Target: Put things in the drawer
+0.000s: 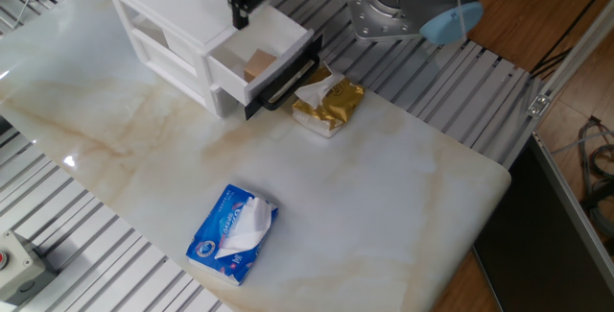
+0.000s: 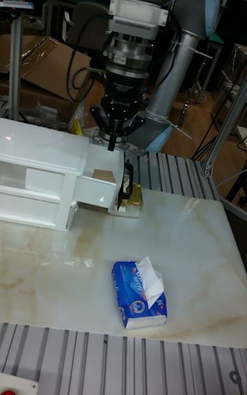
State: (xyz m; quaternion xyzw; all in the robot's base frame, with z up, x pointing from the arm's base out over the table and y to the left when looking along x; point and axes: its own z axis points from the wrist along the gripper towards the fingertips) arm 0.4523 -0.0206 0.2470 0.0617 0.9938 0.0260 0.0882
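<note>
The small tan wooden cube [image 1: 259,63] lies inside the open upper drawer [image 1: 228,74] of the white cabinet [image 1: 158,10]. The drawer is pulled out toward the right, and its black bar handle [image 1: 288,80] faces the gold pack. My gripper [image 1: 240,16] hangs straight above the drawer, clear of the cube, with its black fingers drawn together and nothing between them. In the tall fixed view the gripper [image 2: 113,142] points down over the cube [image 2: 103,175], which rests in the drawer [image 2: 96,190].
A gold tissue pack [image 1: 329,101] lies right against the drawer's handle. A blue tissue pack [image 1: 235,232] lies near the table's front edge. The arm's base [image 1: 384,10] stands behind the table. The marble top ends at the right in a rounded corner [image 1: 499,173].
</note>
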